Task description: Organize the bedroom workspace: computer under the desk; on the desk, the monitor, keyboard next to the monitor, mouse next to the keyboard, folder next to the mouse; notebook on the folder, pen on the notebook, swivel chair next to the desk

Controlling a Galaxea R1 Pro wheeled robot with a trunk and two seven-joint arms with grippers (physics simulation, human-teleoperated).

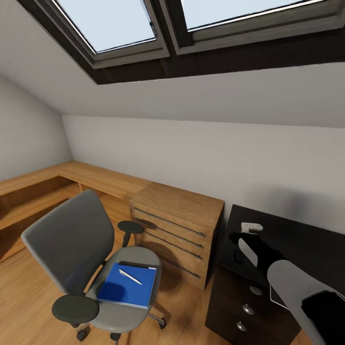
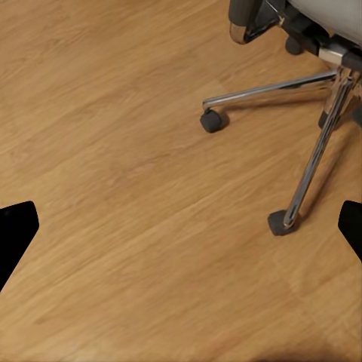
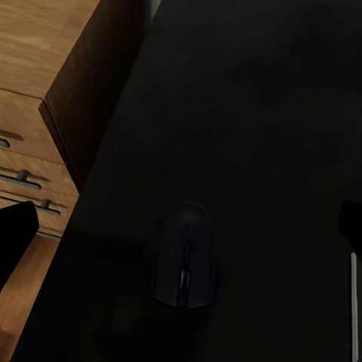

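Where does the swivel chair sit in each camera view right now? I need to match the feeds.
Head view: swivel chair at lower left, blue folder on its seat.
Left wrist view: its chrome base and castors, upper right, on the wood floor.
Right wrist view: mouse on the black desk, beside the wooden drawer unit.
Shared landmark: that drawer unit, right of the chair in the head view.

The swivel chair [image 1: 91, 258] stands left of the desk [image 1: 287, 235]; the folder [image 1: 125, 287] lies on its seat, the mouse [image 3: 185, 255] on the desk.
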